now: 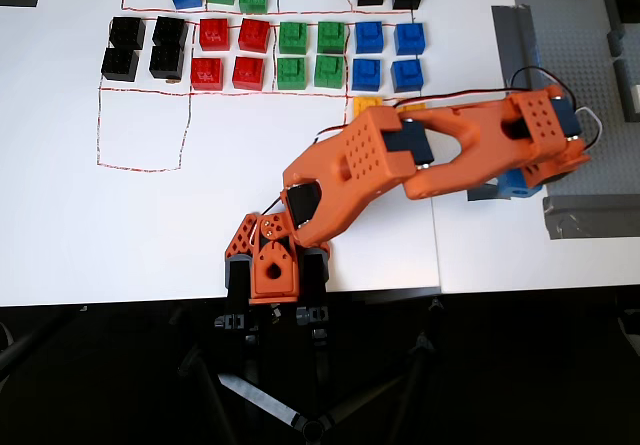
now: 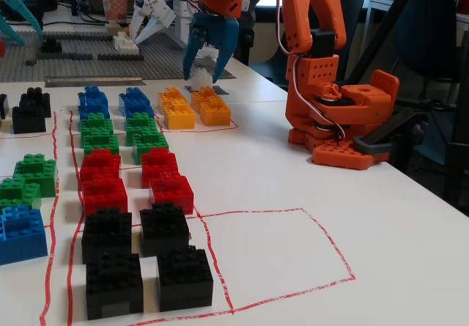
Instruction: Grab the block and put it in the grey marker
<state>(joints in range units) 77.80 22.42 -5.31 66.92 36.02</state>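
Two views cover the workspace. In the overhead view, the orange arm (image 1: 420, 155) reaches to the right across the white table (image 1: 200, 225), and its forward links hide the gripper, the block and most of the grey marker; only a blue fingertip and a sliver of dark tape show just under the wrist. Rows of black, red, green and blue bricks (image 1: 380, 53) lie well apart from that spot, and the grey studded baseplate (image 1: 570, 75) lies just beyond the arm's end. In the fixed view, the gripper (image 2: 206, 69), with blue fingers, points downward behind the yellow bricks (image 2: 178, 110). The block (image 2: 199, 79) shows as a small white shape between the fingertips, just above the grey marker (image 2: 218, 89), of which a dark edge is visible. The jaws appear pinched on the block, though the distance blurs the contact. The block is judged to be a light, rigid, smooth plastic brick; grip belongs on two opposite flat side walls, below the stud, with moderate force, since hard plastic can slip or twist out. Clearance is judged tight on the near side, where the yellow bricks stand near the marker. Open room exists above and toward the baseplate side. A straight vertical descent and retreat is advised.
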